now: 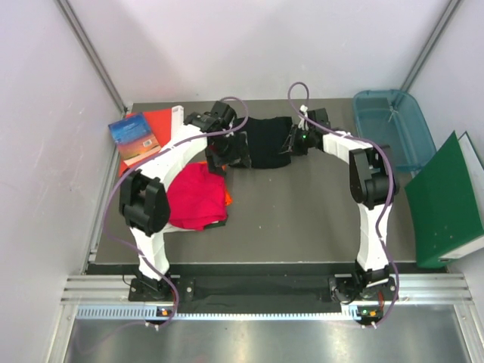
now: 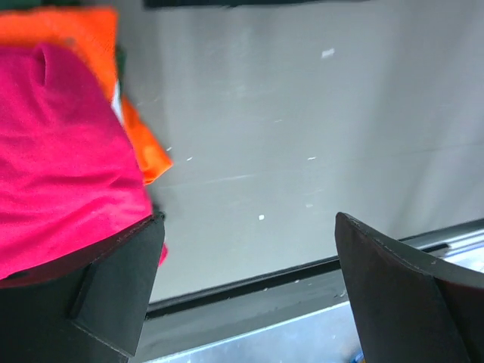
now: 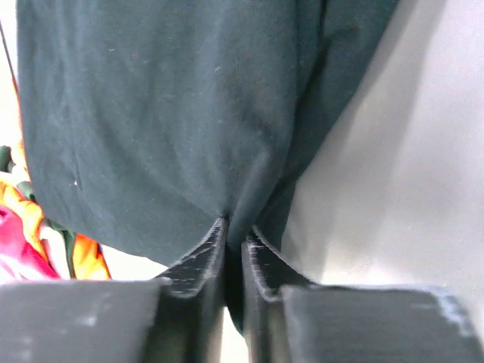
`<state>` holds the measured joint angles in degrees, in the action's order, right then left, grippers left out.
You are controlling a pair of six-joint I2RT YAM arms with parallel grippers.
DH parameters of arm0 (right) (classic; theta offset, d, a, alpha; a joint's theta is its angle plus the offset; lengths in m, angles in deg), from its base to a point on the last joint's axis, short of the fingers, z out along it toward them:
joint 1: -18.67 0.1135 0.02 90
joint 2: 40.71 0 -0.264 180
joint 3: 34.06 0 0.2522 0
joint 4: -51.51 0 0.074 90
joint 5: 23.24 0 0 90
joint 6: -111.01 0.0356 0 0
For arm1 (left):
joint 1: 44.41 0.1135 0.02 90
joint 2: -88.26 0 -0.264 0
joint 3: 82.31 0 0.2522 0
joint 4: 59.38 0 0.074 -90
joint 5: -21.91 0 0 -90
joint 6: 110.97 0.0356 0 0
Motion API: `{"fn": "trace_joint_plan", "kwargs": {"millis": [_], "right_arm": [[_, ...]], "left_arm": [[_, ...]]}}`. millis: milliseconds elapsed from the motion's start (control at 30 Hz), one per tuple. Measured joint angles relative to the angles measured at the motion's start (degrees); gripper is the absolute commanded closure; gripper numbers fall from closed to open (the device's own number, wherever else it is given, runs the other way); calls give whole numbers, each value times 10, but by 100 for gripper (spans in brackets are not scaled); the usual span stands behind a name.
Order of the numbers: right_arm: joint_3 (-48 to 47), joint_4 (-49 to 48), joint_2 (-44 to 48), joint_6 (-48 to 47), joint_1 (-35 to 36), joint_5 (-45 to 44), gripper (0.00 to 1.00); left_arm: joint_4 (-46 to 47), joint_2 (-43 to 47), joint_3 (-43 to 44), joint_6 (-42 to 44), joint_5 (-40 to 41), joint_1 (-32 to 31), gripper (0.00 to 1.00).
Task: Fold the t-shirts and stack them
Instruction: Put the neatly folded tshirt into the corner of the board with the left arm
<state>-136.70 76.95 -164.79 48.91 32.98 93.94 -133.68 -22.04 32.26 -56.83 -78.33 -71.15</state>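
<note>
Right gripper (image 3: 234, 231): jaws drawn narrow, pinching a fold at the right edge of the black t-shirt (image 3: 166, 113); the cloth bunches into creases where the two fingers (image 3: 200, 261) meet it.
Left gripper (image 2: 248, 219): jaws spread wide, nothing between them, only bare table (image 2: 302, 136) beyond.
Grippers, count: two, at opposite ends of the black t-shirt in the top view, the right (image 1: 291, 142) at its right edge and the left (image 1: 227, 155) at its left.
T-shirts, count: at least five.
Black t-shirt, place: spread flat at the far middle of the table.
Crimson-pink t-shirt (image 1: 198, 193): a rough rectangle on the left half of the table, nearer than the black one and apart from it; in the left wrist view it (image 2: 60, 166) lies beside the left finger.
Orange t-shirt: one piece, under the crimson-pink t-shirt, showing along its right edge.
In the way: the left arm (image 1: 178, 147) crosses above the far edge of the crimson-pink t-shirt and hides the black t-shirt's left end.
Around, far left: one blue book (image 1: 134, 138) lying on one red sheet (image 1: 155, 121).
Around, far right: one teal bin (image 1: 389, 125).
Around, right edge: one green binder (image 1: 446, 200), standing tilted.
</note>
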Motion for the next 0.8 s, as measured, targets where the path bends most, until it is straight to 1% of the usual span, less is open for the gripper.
{"fn": "trace_joint_plan", "kwargs": {"millis": [100,233,300,367,433,567,700,800], "right_arm": [[-5,19,-7,0,2,0,100],[2,61,6,-38,2,-16,100],[38,76,39,-59,-1,-30,100],[95,101,92,-75,-7,-45,100],[144,124,140,-85,-17,-56,100],[203,155,202,-100,-55,-72,100],[221,167,215,-110,-83,-80,99],[221,171,215,-113,-86,-80,99]], "left_arm": [[21,27,0,4,-2,0,1],[38,30,3,13,-2,0,1],[43,26,4,13,-4,0,1],[53,15,9,13,-12,0,1],[73,-3,12,10,-24,0,1],[113,-52,16,-4,-46,0,1],[146,-114,35,-16,-62,0,1],[166,-161,56,-24,-71,0,1]]}}
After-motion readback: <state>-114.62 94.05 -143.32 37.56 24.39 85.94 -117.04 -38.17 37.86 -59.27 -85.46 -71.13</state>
